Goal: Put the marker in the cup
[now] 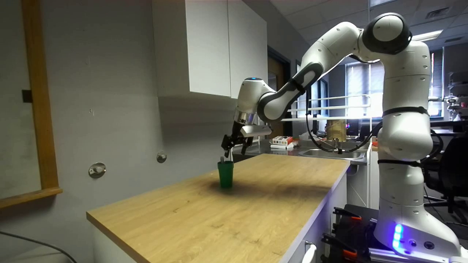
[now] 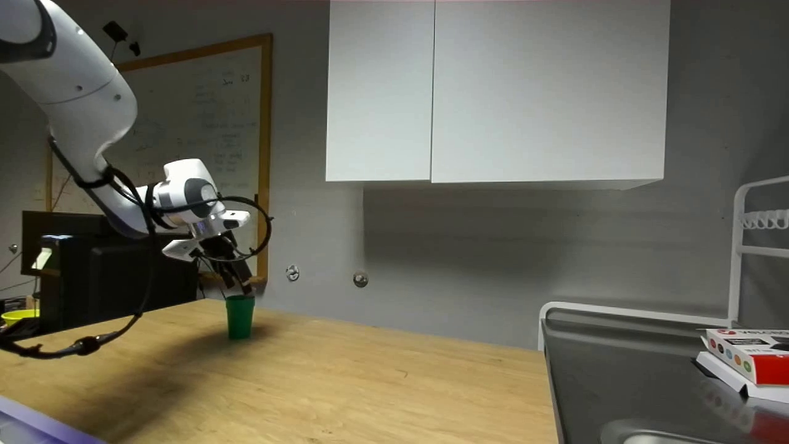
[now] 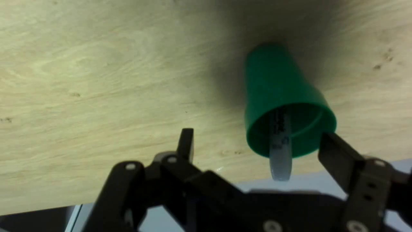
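Note:
The green cup (image 1: 226,175) stands upright on the wooden tabletop in both exterior views (image 2: 240,317) and in the wrist view (image 3: 270,77). The marker (image 3: 280,151), a greyish stick with dark print, stands inside the cup. Its upper end pokes out above the rim, also in an exterior view (image 1: 222,159). Its lower end is hidden in the cup. My gripper (image 3: 257,133) is open just above the cup, also in an exterior view (image 1: 235,153). Its fingers are spread on either side of the marker's end and do not hold it. One finger is close to the cup's rim.
The wooden tabletop (image 1: 204,223) ends near a grey wall. White wall cabinets (image 1: 208,47) hang above it. A sink (image 1: 334,154) and a red and white box (image 2: 749,354) are on the dark counter beside it. A black cable (image 2: 148,271) hangs from the arm.

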`<action>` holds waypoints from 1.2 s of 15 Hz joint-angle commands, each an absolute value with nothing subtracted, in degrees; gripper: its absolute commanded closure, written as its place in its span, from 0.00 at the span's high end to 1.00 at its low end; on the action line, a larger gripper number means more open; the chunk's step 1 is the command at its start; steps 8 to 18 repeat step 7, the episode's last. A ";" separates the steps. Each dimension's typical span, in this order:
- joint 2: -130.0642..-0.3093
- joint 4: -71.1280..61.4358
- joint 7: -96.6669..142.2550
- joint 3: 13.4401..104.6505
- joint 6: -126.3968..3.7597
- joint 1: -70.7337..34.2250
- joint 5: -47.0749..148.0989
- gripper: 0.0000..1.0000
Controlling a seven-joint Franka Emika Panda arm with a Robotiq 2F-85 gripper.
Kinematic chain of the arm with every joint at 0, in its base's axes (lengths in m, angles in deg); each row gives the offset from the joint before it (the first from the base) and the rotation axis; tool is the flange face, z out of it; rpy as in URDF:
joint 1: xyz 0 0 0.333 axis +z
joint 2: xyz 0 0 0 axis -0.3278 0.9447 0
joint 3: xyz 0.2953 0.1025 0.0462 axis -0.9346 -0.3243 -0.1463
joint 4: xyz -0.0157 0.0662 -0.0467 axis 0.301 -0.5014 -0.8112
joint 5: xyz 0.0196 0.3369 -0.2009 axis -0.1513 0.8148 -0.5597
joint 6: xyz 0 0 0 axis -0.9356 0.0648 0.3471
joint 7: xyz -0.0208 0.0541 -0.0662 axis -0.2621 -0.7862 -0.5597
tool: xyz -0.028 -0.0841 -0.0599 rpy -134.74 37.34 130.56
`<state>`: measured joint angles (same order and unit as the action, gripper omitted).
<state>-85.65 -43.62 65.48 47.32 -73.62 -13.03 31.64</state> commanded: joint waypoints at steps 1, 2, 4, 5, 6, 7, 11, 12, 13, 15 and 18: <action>-94.81 -46.62 50.96 48.50 -64.84 -12.78 44.69 1.00; -96.60 -46.52 47.89 48.91 -62.45 -13.10 47.08 1.00; -100.52 -46.99 41.80 50.15 -57.24 -13.67 51.68 1.00; -102.35 -47.14 38.95 50.95 -54.31 -13.98 53.66 1.00; -104.32 -47.54 35.24 52.12 -51.11 -14.27 55.27 1.00; -105.99 -47.61 32.71 53.08 -47.84 -14.66 56.39 1.00; -105.99 -47.61 32.71 53.08 -47.84 -14.66 56.39 1.00; -105.99 -47.61 32.71 53.08 -47.84 -14.66 56.39 1.00; -105.99 -47.61 32.71 53.08 -47.84 -14.66 56.39 1.00; -105.99 -47.61 32.71 53.08 -47.84 -14.66 56.39 1.00; -105.99 -47.61 32.71 53.08 -47.84 -14.66 56.39 1.00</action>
